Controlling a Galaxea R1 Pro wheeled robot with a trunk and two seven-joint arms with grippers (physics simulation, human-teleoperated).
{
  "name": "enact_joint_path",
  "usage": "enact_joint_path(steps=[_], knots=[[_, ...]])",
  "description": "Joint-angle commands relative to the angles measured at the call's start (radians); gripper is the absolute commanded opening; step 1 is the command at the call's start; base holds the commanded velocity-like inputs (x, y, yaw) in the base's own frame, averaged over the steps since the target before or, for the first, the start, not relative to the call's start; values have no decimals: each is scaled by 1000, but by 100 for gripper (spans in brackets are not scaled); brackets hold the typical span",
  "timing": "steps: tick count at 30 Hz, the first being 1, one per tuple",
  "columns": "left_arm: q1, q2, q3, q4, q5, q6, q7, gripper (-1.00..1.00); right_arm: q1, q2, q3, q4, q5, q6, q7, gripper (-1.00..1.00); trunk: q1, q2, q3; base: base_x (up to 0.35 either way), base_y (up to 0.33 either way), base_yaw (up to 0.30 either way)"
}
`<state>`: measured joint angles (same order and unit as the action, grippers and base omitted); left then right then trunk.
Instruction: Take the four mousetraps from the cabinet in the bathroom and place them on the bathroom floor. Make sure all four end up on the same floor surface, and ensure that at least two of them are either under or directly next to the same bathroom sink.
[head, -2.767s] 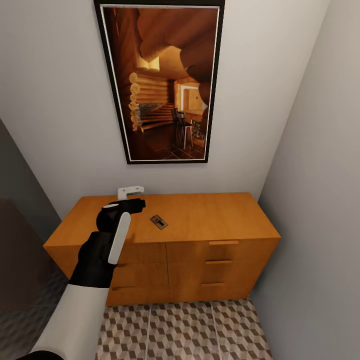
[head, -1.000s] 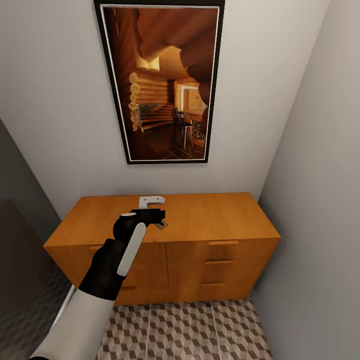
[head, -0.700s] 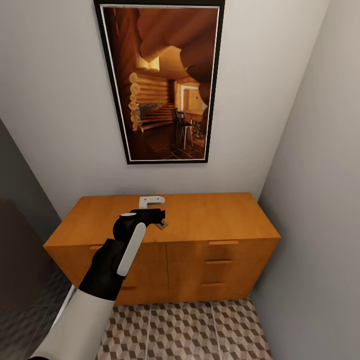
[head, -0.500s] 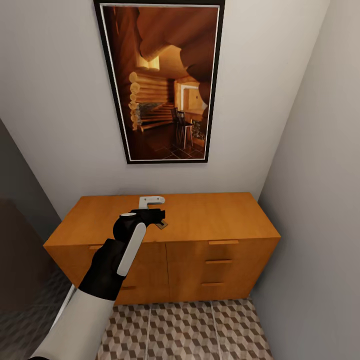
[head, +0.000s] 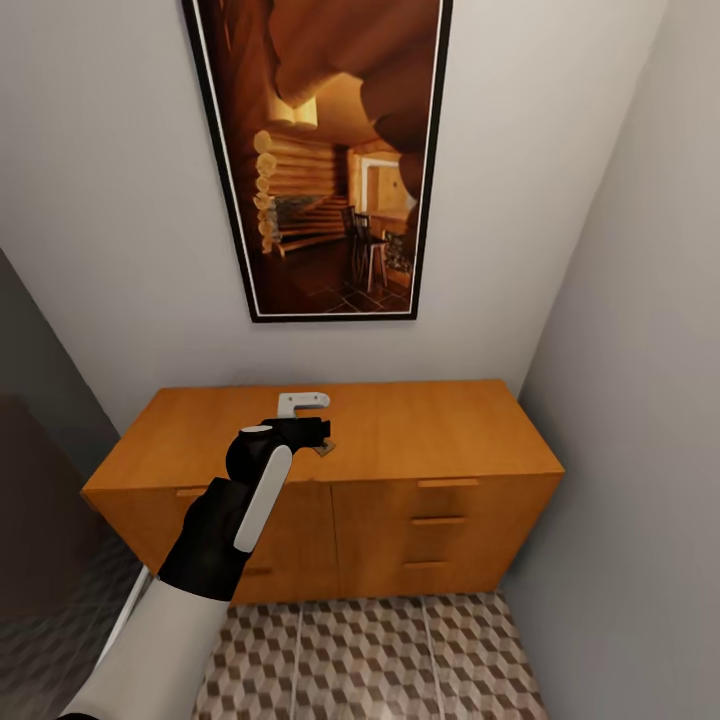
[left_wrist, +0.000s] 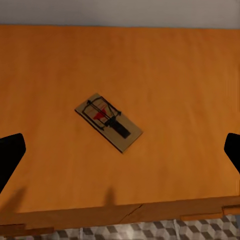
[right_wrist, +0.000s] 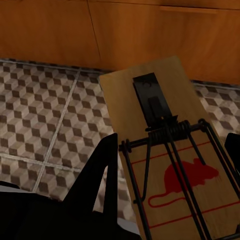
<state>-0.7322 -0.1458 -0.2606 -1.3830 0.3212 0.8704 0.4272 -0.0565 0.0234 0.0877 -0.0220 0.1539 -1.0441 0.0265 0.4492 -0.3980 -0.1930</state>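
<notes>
Item: one mousetrap (left_wrist: 108, 121), a tan board with dark metal parts and a red mark, lay flat and askew on the plain top of the cabinet (head: 440, 430), well inside its edges. In the head view only a corner of it (head: 325, 448) showed past the left gripper (head: 322, 425), which hung over it; the left wrist view gave it whole, with the black fingertips (left_wrist: 10, 155) spread wide at either side and touching nothing, so that pincer stood released. Second mousetrap (right_wrist: 172, 170): seen close in the right wrist view, red mouse outline uppermost, clenched in the right gripper (right_wrist: 170, 165), one dark finger (right_wrist: 100, 175) against its long edge, held above the bathroom floor (right_wrist: 45, 115) in front of the cabinet's lower front (right_wrist: 125, 35). Surroundings, head view: drawer fronts with bar handles (head: 447, 483), cube-patterned tiles (head: 380, 660) below, a framed picture of a log interior (head: 325, 150) on the pale wall above, a grey wall (head: 640, 400) at the right.
</notes>
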Motion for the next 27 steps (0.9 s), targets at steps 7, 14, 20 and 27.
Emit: enact_joint_path(steps=[7,14,20,27], knots=[[-1,0,-1,-2,10,2,10,100,0,0,7,1,-10,-3,3,-100,1,-2,-6,197,0,0],[-1,0,-1,-3,10,2,10,100,0,1,8,1,-10,-3,3,-100,1,-2,-7,44,0,0],[-1,0,-1,-3,10,2,10,100,0,1,8,1,-10,-3,3,-100,1,-2,-7,4,0,0],[-1,0,-1,-2,10,2,10,100,0,1,8,1,-10,-3,4,-100,1,-2,-11,0,0,0]])
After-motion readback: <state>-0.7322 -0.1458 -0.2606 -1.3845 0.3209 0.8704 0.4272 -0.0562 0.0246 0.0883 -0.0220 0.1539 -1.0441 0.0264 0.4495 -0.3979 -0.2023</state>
